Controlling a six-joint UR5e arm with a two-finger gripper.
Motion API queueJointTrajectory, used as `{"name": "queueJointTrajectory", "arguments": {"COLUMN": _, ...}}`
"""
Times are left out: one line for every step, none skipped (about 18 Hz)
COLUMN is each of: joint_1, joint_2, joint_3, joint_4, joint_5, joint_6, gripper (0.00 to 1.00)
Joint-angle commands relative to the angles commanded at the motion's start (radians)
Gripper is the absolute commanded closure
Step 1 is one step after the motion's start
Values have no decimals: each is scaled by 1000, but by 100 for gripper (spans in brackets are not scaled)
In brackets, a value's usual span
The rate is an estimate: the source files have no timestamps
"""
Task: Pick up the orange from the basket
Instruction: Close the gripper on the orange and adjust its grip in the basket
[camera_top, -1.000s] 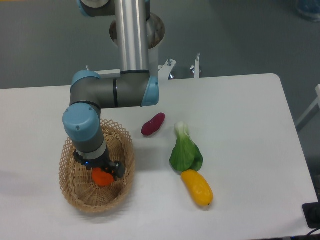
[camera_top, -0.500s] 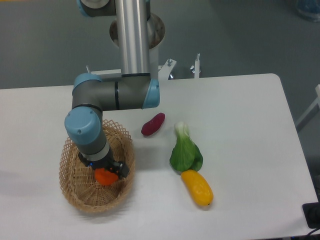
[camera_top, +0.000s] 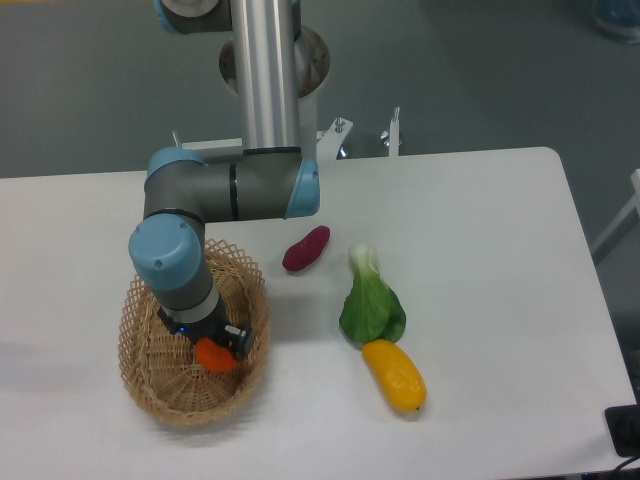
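**Orange in the basket under the pincer**

A white desk (camera_top: 480, 250) is filling the lower part of the view, with grey floor lying behind it. On the left part of the desk the orange (camera_top: 214, 354) is sitting inside the basket (camera_top: 140, 385), toward the right of the basket's middle, and only part of its bright skin is showing from under the arm's tool. The pincer (camera_top: 212, 345) is reaching straight down onto the fruit, its dark body covering the top of the orange and seeming to touch it; the fingers are hidden from this angle, so whether they are closed on the orange or standing apart cannot be told. The basket's lattice rim is showing all around except where the arm's blue and grey wrist is crossing over its upper edge.

Outside the basket, to the right of it and apart from it, a purple sweet potato (camera_top: 305, 249) is lying at a slant on the desk. Further right a green leafy vegetable (camera_top: 372, 305) is lying with its pale stalk pointing away from the viewer. Just below its leaves a yellow mango-like fruit (camera_top: 394, 376) is resting, its upper end touching or nearly touching the greens.
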Motion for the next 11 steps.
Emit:
{"name": "queueJointTrajectory", "arguments": {"joint_1": 0, "joint_2": 2, "joint_3": 2, "joint_4": 0, "joint_5": 0, "joint_6": 0, "gripper": 30}}
{"name": "queueJointTrajectory", "arguments": {"joint_1": 0, "joint_2": 5, "joint_3": 2, "joint_4": 0, "joint_5": 0, "joint_6": 0, "gripper": 31}}
{"name": "queueJointTrajectory", "arguments": {"joint_1": 0, "joint_2": 5, "joint_3": 2, "joint_4": 0, "joint_5": 0, "joint_6": 0, "gripper": 33}}
{"name": "queueJointTrajectory", "arguments": {"joint_1": 0, "joint_2": 8, "joint_3": 2, "joint_4": 0, "joint_5": 0, "joint_6": 0, "gripper": 33}}
{"name": "queueJointTrajectory", "arguments": {"joint_1": 0, "joint_2": 11, "joint_3": 5, "joint_4": 0, "joint_5": 0, "joint_6": 2, "gripper": 33}}
{"name": "queueJointTrajectory", "arguments": {"joint_1": 0, "joint_2": 14, "joint_3": 14, "joint_4": 0, "joint_5": 0, "joint_6": 8, "gripper": 33}}
{"name": "queueJointTrajectory", "arguments": {"joint_1": 2, "joint_2": 18, "joint_3": 29, "joint_4": -8, "joint_5": 2, "joint_6": 24, "gripper": 33}}
{"name": "queueJointTrajectory", "arguments": {"joint_1": 9, "joint_2": 32, "joint_3": 44, "joint_4": -15, "joint_5": 0, "joint_6": 47, "gripper": 33}}
{"name": "queueJointTrajectory", "arguments": {"joint_1": 40, "joint_2": 64, "joint_3": 57, "joint_4": -21, "joint_5": -8, "joint_6": 78, "gripper": 33}}
{"name": "queueJointTrajectory", "arguments": {"joint_1": 57, "joint_2": 81, "joint_3": 63, "joint_4": -23, "joint_5": -12, "joint_6": 90, "gripper": 33}}
{"name": "queueJointTrajectory", "arguments": {"joint_1": 70, "joint_2": 89, "joint_3": 70, "joint_4": -23, "joint_5": -15, "joint_6": 97, "gripper": 33}}
